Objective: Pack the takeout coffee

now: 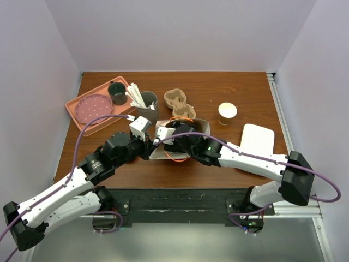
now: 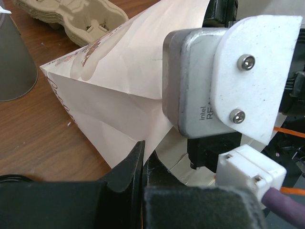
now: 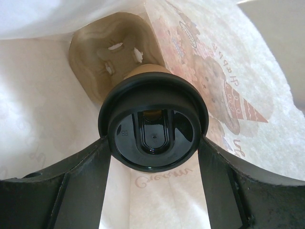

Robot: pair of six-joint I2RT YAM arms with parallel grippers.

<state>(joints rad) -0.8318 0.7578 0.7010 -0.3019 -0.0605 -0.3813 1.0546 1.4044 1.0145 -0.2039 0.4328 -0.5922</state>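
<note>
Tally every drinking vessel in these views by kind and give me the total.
Takeout cups: 2, the open takeout cup on the table and the lidded takeout cup held by the right claw inside the bag
Mug: 1
Tumbler: 1
Total: 4

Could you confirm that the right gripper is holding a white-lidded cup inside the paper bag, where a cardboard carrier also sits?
The lid is black, not white. The right wrist view shows the right gripper holding that cup inside the paper bag, where the cardboard carrier also sits.
</note>
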